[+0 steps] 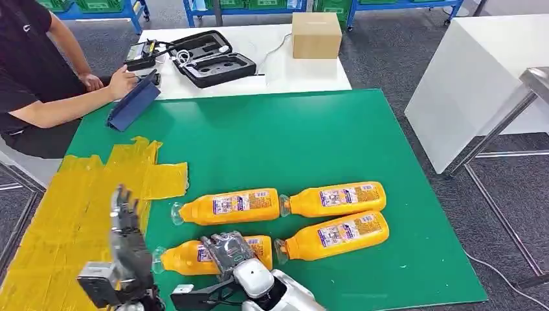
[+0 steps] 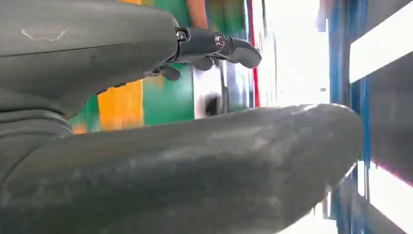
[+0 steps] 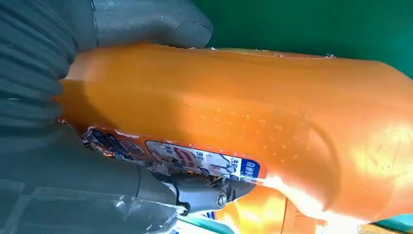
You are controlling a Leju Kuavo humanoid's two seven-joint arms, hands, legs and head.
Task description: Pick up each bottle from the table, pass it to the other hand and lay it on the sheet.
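green table (image 1: 291,136), yellow sheet (image 1: 71,207) at left, white bench (image 1: 259,78) behind

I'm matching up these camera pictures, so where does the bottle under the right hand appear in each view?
Head view: the bottle lies near the bottom edge, right hand over it.
Left wrist view: not in it.
Right wrist view: the bottle spans the picture.
Shared landmark: green mat.
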